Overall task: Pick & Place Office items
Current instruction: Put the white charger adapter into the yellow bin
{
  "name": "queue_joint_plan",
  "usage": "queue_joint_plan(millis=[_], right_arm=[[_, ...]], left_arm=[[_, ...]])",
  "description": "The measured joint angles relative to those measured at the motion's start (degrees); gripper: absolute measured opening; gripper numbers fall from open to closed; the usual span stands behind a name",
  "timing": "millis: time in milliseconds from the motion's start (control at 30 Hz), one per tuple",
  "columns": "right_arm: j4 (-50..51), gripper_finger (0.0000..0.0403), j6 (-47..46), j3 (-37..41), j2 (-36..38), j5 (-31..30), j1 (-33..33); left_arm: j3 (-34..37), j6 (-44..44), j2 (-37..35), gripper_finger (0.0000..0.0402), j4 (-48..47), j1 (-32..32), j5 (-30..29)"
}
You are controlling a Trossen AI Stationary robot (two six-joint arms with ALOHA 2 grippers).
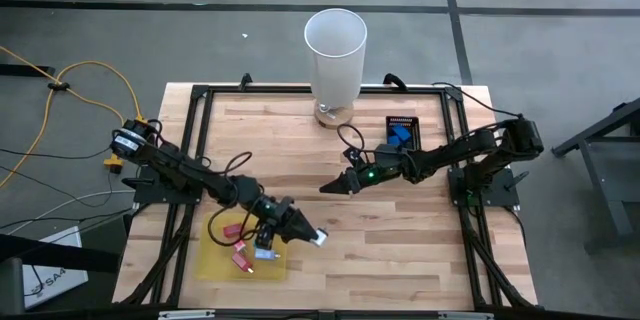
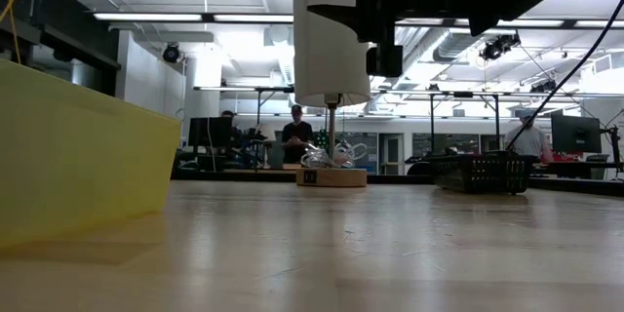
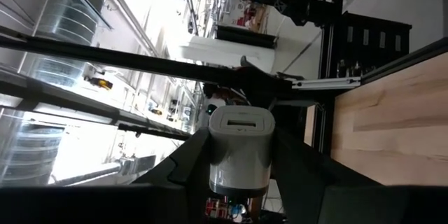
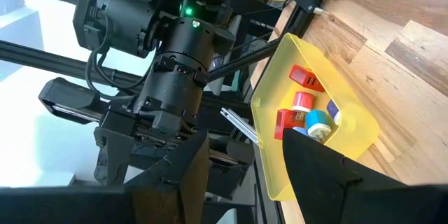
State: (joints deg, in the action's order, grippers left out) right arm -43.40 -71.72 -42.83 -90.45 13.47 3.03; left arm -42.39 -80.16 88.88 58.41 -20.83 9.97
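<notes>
My left gripper (image 1: 306,232) hovers just right of the yellow tray (image 1: 240,252), shut on a whitish blocky office item (image 3: 240,147). That item shows as a small white piece (image 1: 318,237) in the high view. Several more office items lie in the yellow tray (image 4: 350,122): red blocks (image 4: 304,77) and a blue cylinder (image 4: 318,122). My right gripper (image 1: 332,186) hangs open over the middle of the table with nothing between its fingers (image 4: 329,175). It faces the left arm and the yellow tray. My left gripper pinches the whitish item between its two fingers, which lie on its two opposite sides (image 3: 214,159). The fingers come roughly level from the table's left. The item sticks out past the fingertips toward the table's right and is lifted clear of the wood.
A tall white cylinder (image 1: 335,52) stands on a small wooden base at the far edge. A small black tray (image 1: 403,132) with a blue piece in it sits right of the cylinder. Bare wood (image 1: 400,250) lies between the yellow tray and the right frame rail.
</notes>
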Motion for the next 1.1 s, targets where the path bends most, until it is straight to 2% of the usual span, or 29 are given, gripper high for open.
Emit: queue_joint_plan(millis=[167,867,1100], right_arm=[[0.0,0.0169,0.0,0.0,0.0,0.0,0.0],[0.0,0.0169,0.0,0.0,0.0,0.0,0.0],[0.0,0.0169,0.0,0.0,0.0,0.0,0.0]], left_arm=[[0.0,-0.8,0.0,0.0127,-0.1,-0.9,-2.5],[0.0,0.8,0.0,0.0127,-0.2,-1.5,-4.1],[2.8,1.1,-0.2,0.0127,2.9,-1.5,-4.1]])
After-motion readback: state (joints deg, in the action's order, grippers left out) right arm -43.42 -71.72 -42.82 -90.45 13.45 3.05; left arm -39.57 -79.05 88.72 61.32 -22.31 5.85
